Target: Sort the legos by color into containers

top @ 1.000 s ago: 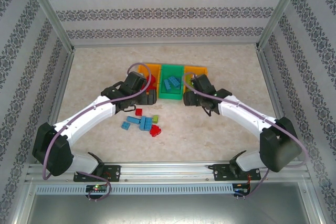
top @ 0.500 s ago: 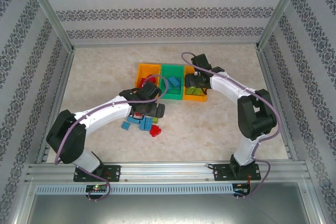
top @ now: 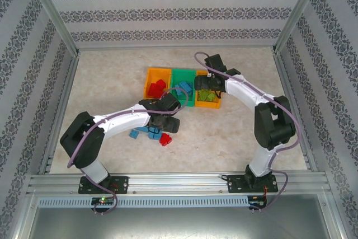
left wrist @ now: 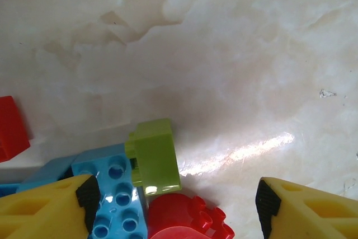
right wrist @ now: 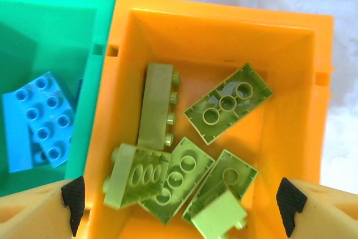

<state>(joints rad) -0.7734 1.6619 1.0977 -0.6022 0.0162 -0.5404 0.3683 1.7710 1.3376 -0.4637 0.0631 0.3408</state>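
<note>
Three containers stand in a row: a left orange bin [top: 150, 73] with red legos [top: 157, 87], a green bin [top: 183, 71] with blue legos [top: 183, 88], and a right orange bin [top: 208, 105] with lime legos. My right gripper [top: 204, 85] [right wrist: 182, 201] hangs open over the right orange bin [right wrist: 224, 32], where several lime legos [right wrist: 226, 103] lie; nothing is between its fingers. My left gripper [top: 165, 121] [left wrist: 178, 201] is open low over the loose pile. A lime lego [left wrist: 154, 158], a blue lego [left wrist: 114, 194] and a red lego [left wrist: 184, 216] sit between its fingers.
More loose legos lie on the table near the pile: blue ones [top: 134, 134] and a red one [top: 165, 139]. Another red lego [left wrist: 10, 127] sits to the left in the left wrist view. Blue legos [right wrist: 39, 121] show in the green bin [right wrist: 50, 15].
My right arm swung from just in front of the right orange bin to above it and its jaws opened wider. My left arm came back from the left orange bin down to the pile, jaws narrowing slightly.
</note>
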